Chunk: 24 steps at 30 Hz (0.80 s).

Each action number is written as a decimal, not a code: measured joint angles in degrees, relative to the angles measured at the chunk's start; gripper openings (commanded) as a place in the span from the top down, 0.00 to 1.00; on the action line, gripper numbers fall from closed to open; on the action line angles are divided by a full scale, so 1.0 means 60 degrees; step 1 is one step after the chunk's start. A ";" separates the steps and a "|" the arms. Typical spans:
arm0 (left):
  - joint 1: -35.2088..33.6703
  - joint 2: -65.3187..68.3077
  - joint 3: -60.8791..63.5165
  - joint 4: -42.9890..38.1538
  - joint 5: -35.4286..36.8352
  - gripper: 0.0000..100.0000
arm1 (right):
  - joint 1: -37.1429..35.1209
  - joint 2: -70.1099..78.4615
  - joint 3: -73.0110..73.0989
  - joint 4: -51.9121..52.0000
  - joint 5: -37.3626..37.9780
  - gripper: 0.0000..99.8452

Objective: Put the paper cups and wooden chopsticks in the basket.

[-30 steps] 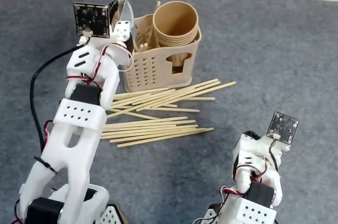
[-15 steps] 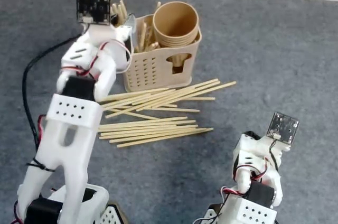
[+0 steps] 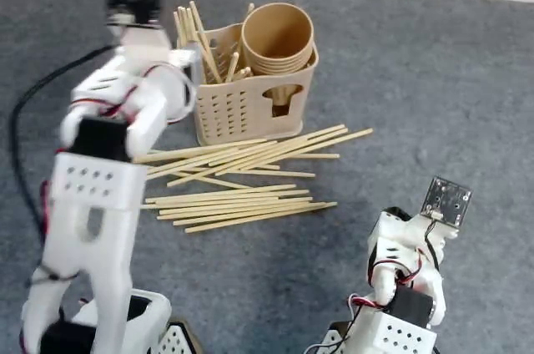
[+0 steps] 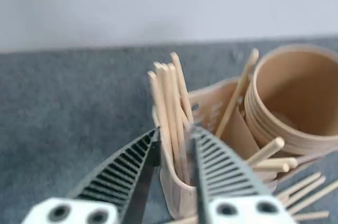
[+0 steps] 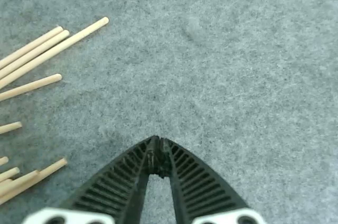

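- Lower right of the high view: the right gripper [image 5: 157, 145] is held over bare grey carpet [image 3: 434, 78], its jaws pressed together on nothing.
- Centre of the frame: loose chopsticks [image 3: 242, 172] are spread flat on the carpet just below the basket. They are fanned in two rough bands, with some crossed over one another.
- These sticks are judged light, stiff and smooth, so they are apt to roll or slip. A hold is best taken across several at once near mid-length, where they lie closest together, so that no end tips down.
- Upper left: the left gripper [image 4: 174, 131] is partly open and has let go of a bundle of chopsticks [image 4: 168, 97]. The bundle stands nearly upright, with its lower ends inside the left compartment of the basket [image 3: 242, 108].
- Upper centre: the paper cups [image 3: 279, 32] are nested in one stack in the basket's right compartment. They are thin-walled and easily crushed, and are judged to need no further handling.
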<state>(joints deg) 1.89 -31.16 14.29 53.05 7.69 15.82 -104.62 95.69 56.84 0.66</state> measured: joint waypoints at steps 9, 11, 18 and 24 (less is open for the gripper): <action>-0.0484 -0.2930 0.2667 0.0000 -0.1582 0.99 | 0.0000 0.0000 0.0000 0.0000 0.0000 1.00; -0.0894 -0.3546 0.3370 0.0000 -0.1612 0.99 | 0.0000 0.0000 0.0000 0.0000 0.0000 1.00; -0.2242 -0.5201 0.5451 0.0000 -0.1612 0.99 | 0.0000 0.0000 0.0000 0.0000 0.0000 1.00; -0.2784 -0.6022 0.7077 0.0000 -0.1612 0.99 | 0.0000 0.0000 0.0000 0.0000 0.0000 1.00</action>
<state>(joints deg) -14.81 -67.30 56.75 53.05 -1.98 15.82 -104.62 95.69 56.84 0.66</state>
